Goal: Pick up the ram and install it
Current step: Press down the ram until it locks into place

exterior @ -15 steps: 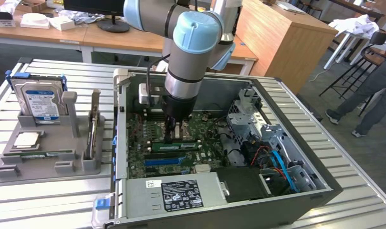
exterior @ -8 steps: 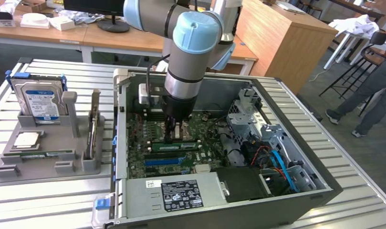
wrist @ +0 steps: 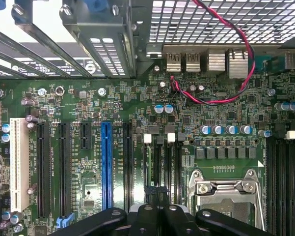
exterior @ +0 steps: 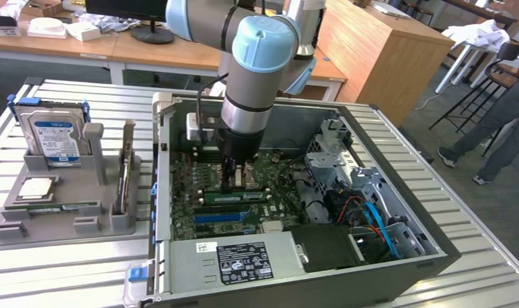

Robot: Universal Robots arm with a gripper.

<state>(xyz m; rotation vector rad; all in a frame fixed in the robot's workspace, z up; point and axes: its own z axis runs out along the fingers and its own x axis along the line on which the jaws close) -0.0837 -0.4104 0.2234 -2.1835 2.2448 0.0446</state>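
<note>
ram (exterior: 235,196) seated in motherboard (exterior: 242,212) slot, closed tool (exterior: 234,186) pressing directly above it

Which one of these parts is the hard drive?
Find the grey tray beside the open computer case, on the exterior view's left. At the tray's far end stands the hard drive, upright. It is the boxy silver block with a blue-and-white label, unlike the thin card on edge beside it and the flat square chip before it.

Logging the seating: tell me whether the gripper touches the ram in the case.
Cannot tell. In the exterior view the gripper ends right at the top edge of the ram; neither contact nor gap shows plainly.
</note>
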